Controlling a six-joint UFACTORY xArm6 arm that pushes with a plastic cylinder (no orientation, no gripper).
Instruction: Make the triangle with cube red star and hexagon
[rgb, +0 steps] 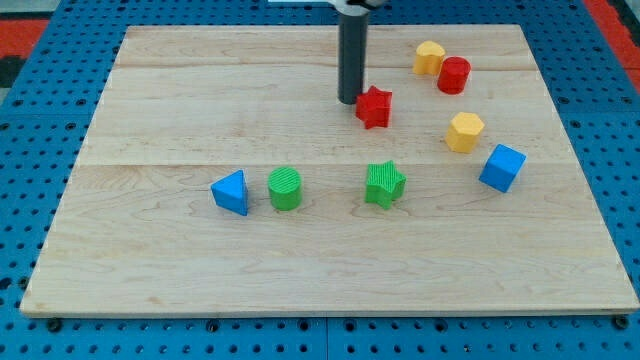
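The red star (375, 107) lies on the wooden board (160, 110) right of centre near the view's top. My tip (350, 101) stands just left of it, touching or nearly touching its left side. The blue cube (502, 167) sits at the view's right. A yellow hexagon (464, 132) lies just up and left of the cube. A second yellow block (430, 57), shape unclear, sits near the top, next to a red cylinder (454, 75).
A blue triangle (231, 192) and a green cylinder (285, 188) sit left of centre. A green star (384, 184) lies below the red star. A blue pegboard surface surrounds the board.
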